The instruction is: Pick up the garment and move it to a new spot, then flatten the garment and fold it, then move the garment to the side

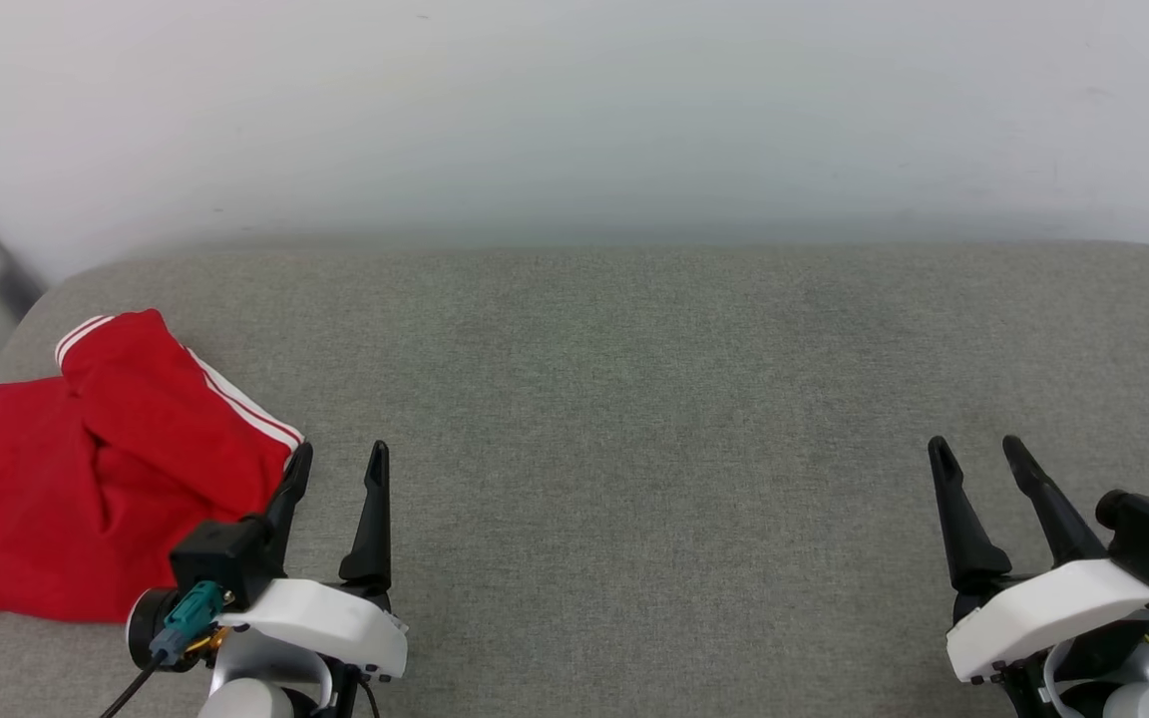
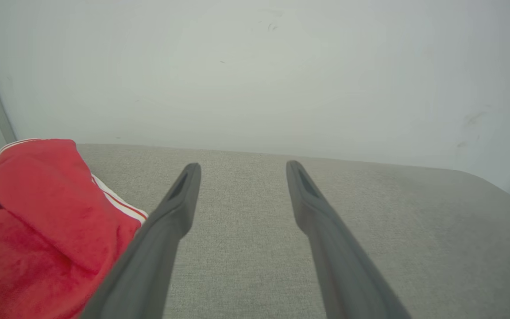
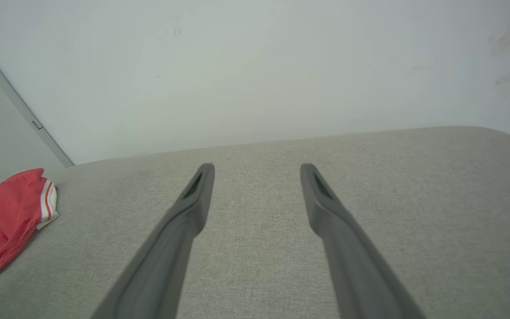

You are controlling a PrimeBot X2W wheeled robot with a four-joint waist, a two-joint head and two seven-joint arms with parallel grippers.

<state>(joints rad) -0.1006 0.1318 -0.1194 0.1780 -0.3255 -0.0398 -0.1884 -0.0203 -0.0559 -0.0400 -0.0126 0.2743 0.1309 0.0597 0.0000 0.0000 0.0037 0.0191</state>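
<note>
left claw (image 1: 340, 451), right claw (image 1: 975, 444): two, both spread wide, empty | garment (image 1: 86, 479): one, bunched

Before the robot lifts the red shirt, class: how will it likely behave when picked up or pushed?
The red shirt lies in soft, rumpled folds, so it will probably droop and unfold when lifted. It looks thin, so likely light. Pushed across the woven grey cushion, it would probably bunch rather than slide.

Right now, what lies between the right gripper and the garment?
In the head view, the left gripper, its jaws open, stands beside the garment; the rest of the stretch to the right gripper is bare grey upholstery.
</note>
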